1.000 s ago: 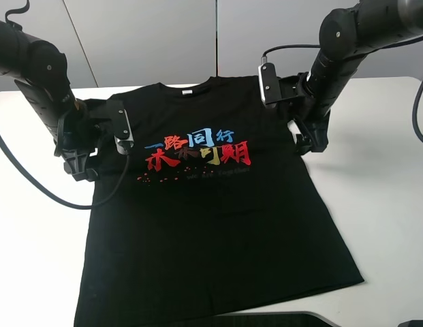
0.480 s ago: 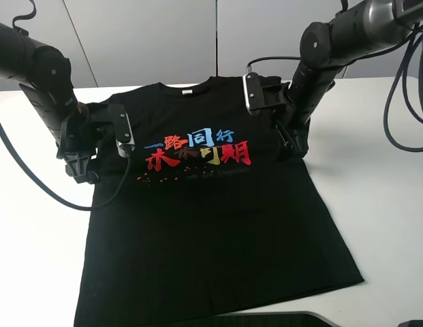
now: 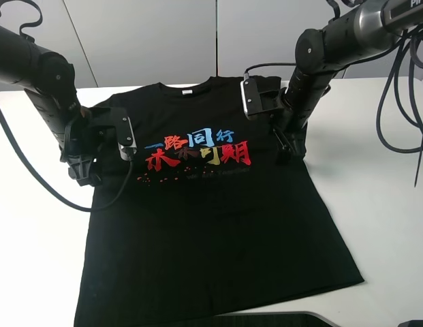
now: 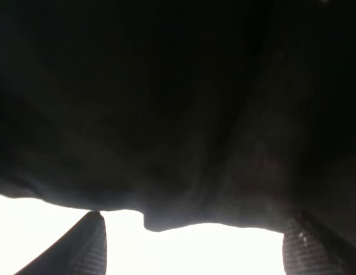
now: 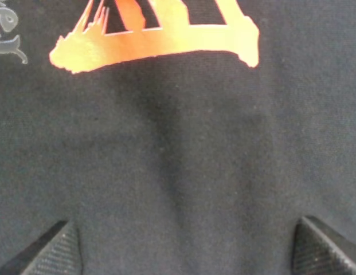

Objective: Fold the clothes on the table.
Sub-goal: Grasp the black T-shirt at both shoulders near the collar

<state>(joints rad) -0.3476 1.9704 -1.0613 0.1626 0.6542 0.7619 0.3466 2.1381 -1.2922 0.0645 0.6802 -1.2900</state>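
Observation:
The clothes, one black T-shirt (image 3: 211, 225) with red, blue and yellow characters (image 3: 197, 150) on the chest, lie flat and face up on the white table (image 3: 374, 204). My left gripper (image 3: 84, 174) is low at the shirt's left sleeve. In the left wrist view it (image 4: 200, 255) is open, with the black sleeve hem (image 4: 166, 220) lying between its fingertips (image 4: 89, 246) over the white tabletop. My right gripper (image 3: 291, 148) hangs over the shirt's chest just right of the print. It (image 5: 189, 255) is open above the fabric, below an orange-yellow character (image 5: 160, 40).
Grey wall panels (image 3: 150, 41) stand behind the table. Black cables (image 3: 402, 102) loop down at the right and a cable (image 3: 34, 184) trails across the table on the left. A dark object (image 3: 265, 319) sits at the front edge below the shirt's hem.
My right arm has moved a little left and down beside the print. The left arm has shifted only slightly. The shirt lies as before.

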